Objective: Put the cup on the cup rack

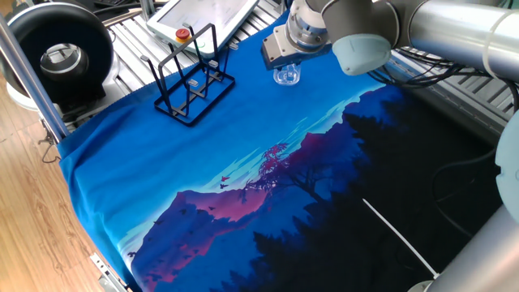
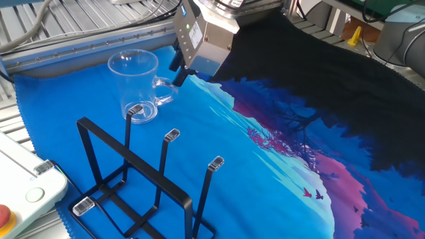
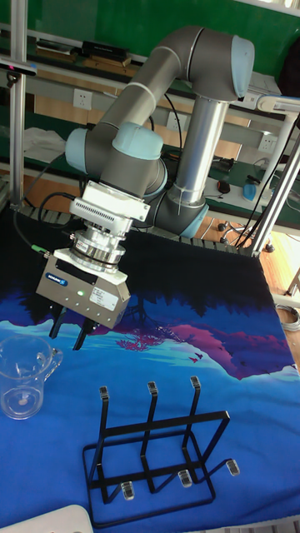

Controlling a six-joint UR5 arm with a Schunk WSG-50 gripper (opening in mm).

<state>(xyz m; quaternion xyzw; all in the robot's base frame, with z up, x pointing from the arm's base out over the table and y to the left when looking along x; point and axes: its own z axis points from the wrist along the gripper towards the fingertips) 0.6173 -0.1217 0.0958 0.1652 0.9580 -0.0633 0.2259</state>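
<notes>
The cup (image 2: 135, 81) is a clear glass with a small handle on its side. It stands upright on the blue cloth, also seen as the cup (image 3: 23, 376) and the cup (image 1: 285, 75). The cup rack (image 2: 136, 189) is black thin wire with upright prongs and stands apart from the cup, nearer the cloth's edge; it shows too as the cup rack (image 3: 155, 450) and the cup rack (image 1: 191, 84). My gripper (image 2: 178, 71) hangs just beside the cup's handle, open, with nothing between its fingers. In the tall view the gripper (image 3: 67, 332) is above and right of the cup.
A white pendant with a red button (image 1: 202, 18) lies behind the rack, at the cloth's edge (image 2: 20, 192). A black round device (image 1: 61, 55) and a metal post (image 1: 28, 77) stand at the left. A white cable (image 1: 397, 235) tie's tail sticks out from my arm above the dark cloth.
</notes>
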